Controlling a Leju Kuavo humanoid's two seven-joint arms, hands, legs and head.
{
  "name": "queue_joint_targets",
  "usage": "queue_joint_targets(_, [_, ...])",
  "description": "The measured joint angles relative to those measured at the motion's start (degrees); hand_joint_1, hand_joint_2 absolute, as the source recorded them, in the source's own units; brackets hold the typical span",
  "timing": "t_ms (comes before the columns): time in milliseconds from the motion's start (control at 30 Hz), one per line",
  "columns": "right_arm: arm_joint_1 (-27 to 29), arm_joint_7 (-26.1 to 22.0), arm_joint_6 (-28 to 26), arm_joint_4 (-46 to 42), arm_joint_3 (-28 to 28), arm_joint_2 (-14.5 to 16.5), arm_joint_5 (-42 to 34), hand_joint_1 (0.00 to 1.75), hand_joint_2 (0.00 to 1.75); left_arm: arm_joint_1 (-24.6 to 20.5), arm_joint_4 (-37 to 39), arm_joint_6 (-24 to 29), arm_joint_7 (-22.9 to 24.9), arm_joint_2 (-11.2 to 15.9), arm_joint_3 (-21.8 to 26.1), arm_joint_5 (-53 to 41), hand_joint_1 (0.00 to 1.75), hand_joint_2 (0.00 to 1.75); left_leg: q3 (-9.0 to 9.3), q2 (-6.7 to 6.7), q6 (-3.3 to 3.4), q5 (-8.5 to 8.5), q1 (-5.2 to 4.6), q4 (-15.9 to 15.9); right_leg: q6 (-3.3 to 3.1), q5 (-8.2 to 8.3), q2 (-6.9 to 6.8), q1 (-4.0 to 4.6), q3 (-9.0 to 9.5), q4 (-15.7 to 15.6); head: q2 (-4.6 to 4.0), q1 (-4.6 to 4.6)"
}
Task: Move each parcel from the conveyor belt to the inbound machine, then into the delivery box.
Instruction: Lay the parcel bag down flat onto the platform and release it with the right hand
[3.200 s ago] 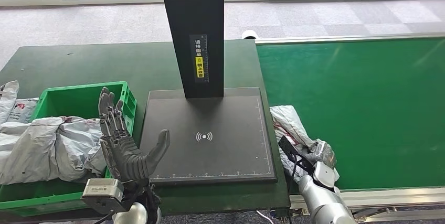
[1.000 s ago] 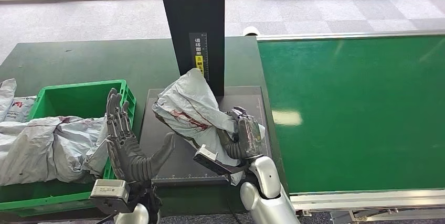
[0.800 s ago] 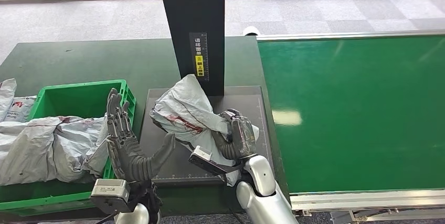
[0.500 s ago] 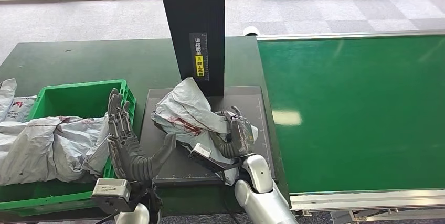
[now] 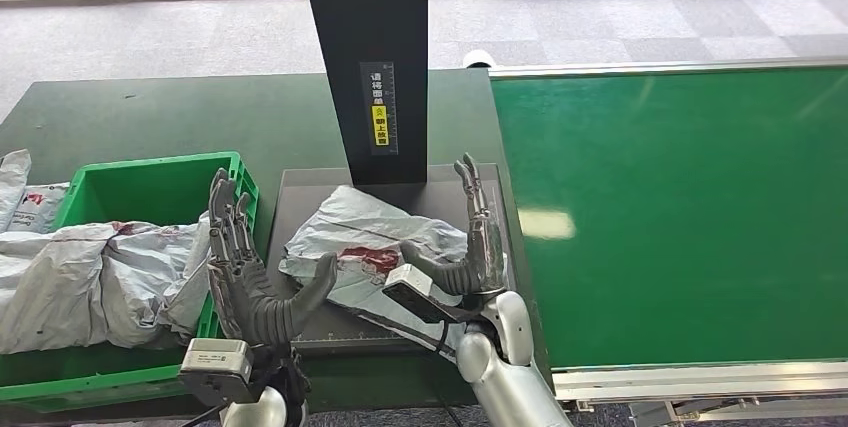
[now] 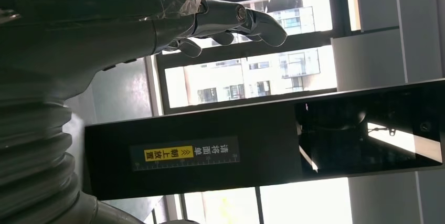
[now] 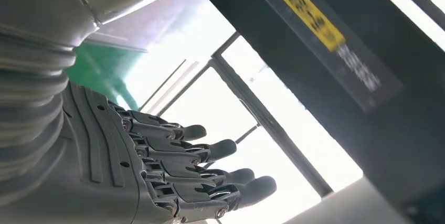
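From the head view, the crumpled grey plastic mailer parcel point(image 5: 372, 247) lies on the flat black scanning plate of the inbound machine point(image 5: 300, 322), between the 2 hands, and the risk I see is plain: one edge of it droops toward the plate's front rim under the right hand point(image 5: 470, 257), so a careless sweep could drag it off, or the left hand point(image 5: 250, 282) could snag loose film and only lift a corner on the way to the green plastic delivery box point(image 5: 150, 192), already heaped with grey bags. Right hand's fingers point(image 5: 470, 192) stand straight up, spread, holding nothing, thumb just above the parcel. Left hand likewise splayed, empty, thumb close to the parcel's edge; contact I cannot tell. Left wrist view: fingers point(image 6: 241, 19) loosely extended against the window, nothing in them. Right wrist view: fingers point(image 7: 210, 161) stretched out, apart, free.
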Motion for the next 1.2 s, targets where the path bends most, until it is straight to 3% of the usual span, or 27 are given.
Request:
queue_joint_targets(233, [2.5,-7.0,0.0,-12.5,-2.4,-0.2,-9.0,0.0,1.75,-0.3,0.4,0.6,0.0,0.0,0.0,0.0,0.0,1.75,0.02,0.03,0.0,0.0,-0.02,0.0,0.01,0.01,0.06,-0.01,-0.01,0.0,0.0,-0.01])
queue_joint_targets(767, [4.9,-10.1,0.0,-22.9,-5.1,-0.6,-12.8,0.0,1.75,-0.5,0.7,0.5,0.0,-0.1,0.0,-0.1,0.0,1.75,0.03,0.06,0.0,0.0,-0.03,0.0,0.01,0.02,0.09,-0.02,-0.01,0.0,0.0,-0.01])
queue_joint_targets(1067, [8.1,-10.1,0.0,-34.8,-5.4,-0.9,-13.6,0.0,1.75,-1.3,2.5,-1.5,0.1,-0.3,0.0,-3.2,0.0,1.75,0.06,0.07,0.0,-0.01,-0.03,0.0,0.02,0.02,0.09,-0.02,-0.01,0.0,0.0,-0.01])
queue_joint_targets(1200, [10.8,-10.1,0.1,-41.3,-5.4,-1.2,-13.6,0.0,1.75,-1.6,4.6,-1.8,1.4,-0.5,0.0,-9.0,0.0,1.75,0.03,0.06,0.0,-0.02,-0.03,0.0,0.02,0.02,0.06,-0.02,-0.01,0.0,0.0,-0.01])
